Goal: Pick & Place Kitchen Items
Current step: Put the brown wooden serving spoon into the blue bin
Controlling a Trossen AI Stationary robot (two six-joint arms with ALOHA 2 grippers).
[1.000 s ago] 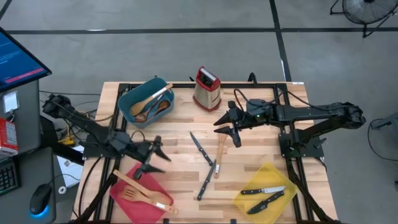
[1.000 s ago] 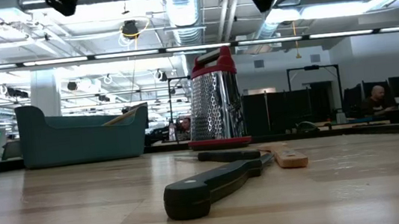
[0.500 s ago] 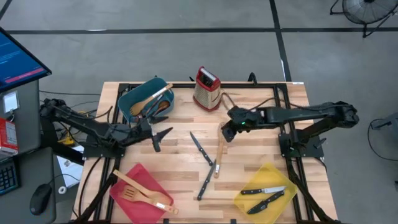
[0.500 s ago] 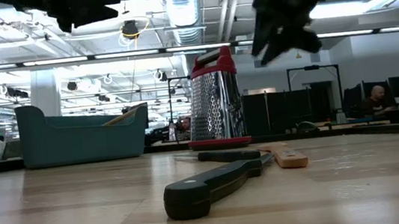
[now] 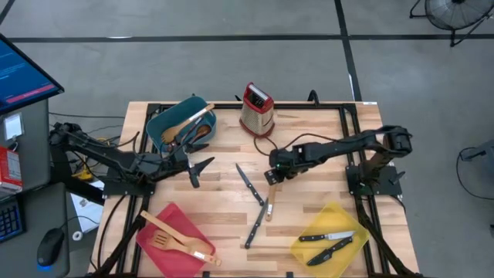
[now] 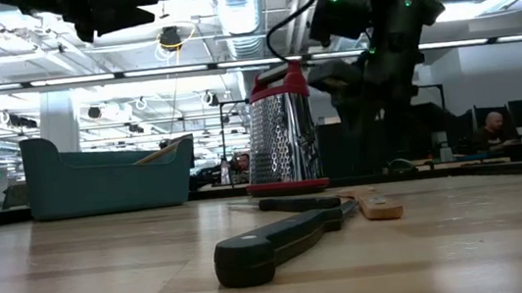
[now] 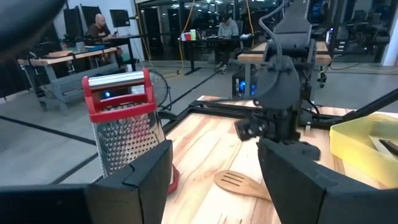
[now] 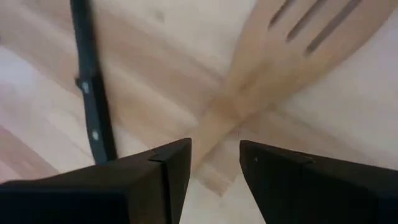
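Step in hand: approach for a pick. Right gripper (image 5: 271,177), fingers spread, hangs directly over the pale slotted wooden spatula (image 8: 273,56) lying mid-table beside a black-handled steel knife (image 8: 92,93). Nothing held. Next, by my reading: lower, straddle the handle, close. Left gripper (image 5: 202,166) waits, fingers spread and empty, near the teal plastic bin (image 5: 158,123).

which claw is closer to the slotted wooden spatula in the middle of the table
Right. The right claw hangs open directly over the slotted wooden spatula, above its handle just short of the head. The left claw hovers open well off to the side, near the teal bin.
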